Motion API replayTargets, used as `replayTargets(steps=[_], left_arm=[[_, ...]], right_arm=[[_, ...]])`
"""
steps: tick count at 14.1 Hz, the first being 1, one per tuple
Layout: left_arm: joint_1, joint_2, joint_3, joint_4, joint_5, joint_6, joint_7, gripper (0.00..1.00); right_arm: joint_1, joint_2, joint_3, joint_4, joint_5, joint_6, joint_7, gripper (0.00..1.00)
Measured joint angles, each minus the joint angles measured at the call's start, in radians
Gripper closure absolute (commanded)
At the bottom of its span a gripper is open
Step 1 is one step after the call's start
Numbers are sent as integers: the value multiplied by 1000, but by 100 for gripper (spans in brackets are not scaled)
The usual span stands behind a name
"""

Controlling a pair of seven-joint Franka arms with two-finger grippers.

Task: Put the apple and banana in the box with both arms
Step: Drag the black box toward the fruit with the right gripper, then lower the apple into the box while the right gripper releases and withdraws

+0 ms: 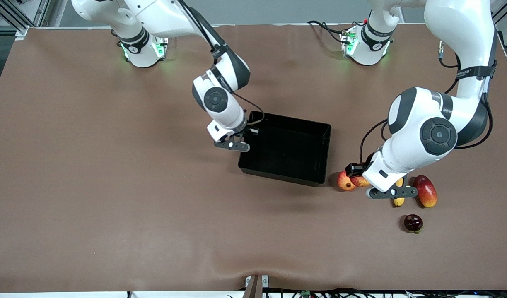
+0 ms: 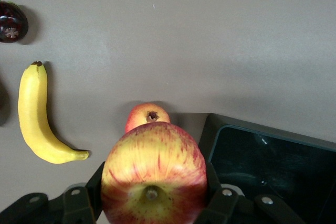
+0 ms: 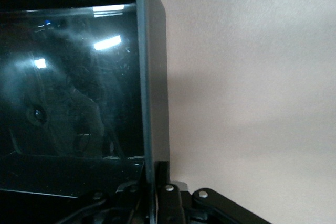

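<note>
— Where is everything sitting?

— My left gripper (image 2: 152, 203) is clamping the apple (image 2: 153, 174) by its round sides, over the table beside the box (image 1: 287, 147), near the edge toward the left arm's end. The banana (image 2: 38, 116) is lying on the table close by.

— And your right gripper (image 3: 152, 192)?

— It's pinching the box's thin wall. I'm judging the apple firm but slick; the banana is softer, best taken mid-length.

right arm down low, left arm raised, box (image 1: 286, 149) in the middle

right gripper (image 1: 232, 145) on box wall; left gripper (image 1: 361, 176) w/ apple (image 1: 360, 181) over the fruit pile: banana (image 1: 398, 201), mango (image 1: 426, 191), dark fruit (image 1: 413, 223).
</note>
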Motion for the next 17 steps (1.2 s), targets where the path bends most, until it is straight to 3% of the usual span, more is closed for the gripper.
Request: replayTargets(steps=[2,3,5,6,12,17], left_arm=[[-2,0,-1,0,0,-1,-15,100],[-2,0,-3,0,0,-4,-18,100],[-2,-1,-12,0,0,-16,-32,100],[-3,-1,-18,0,0,-19,-45,100],[-77,2,-40,-25,0,-31,-234,100],[-209,23,-42,-82,0,14,-423,100]], right_arm=[[-2,0,-7,7,2,-1,2,72],[-4,0,-12,14,3,-2,2,46],[-9,-2,-19,29,3,-5,2,12],[-10,-5,-21,35,3,-6,2,0],[-47,-89,-59,50,3,-67,-18,0],[-285,-185,-76,51,3,-269,-325,0]])
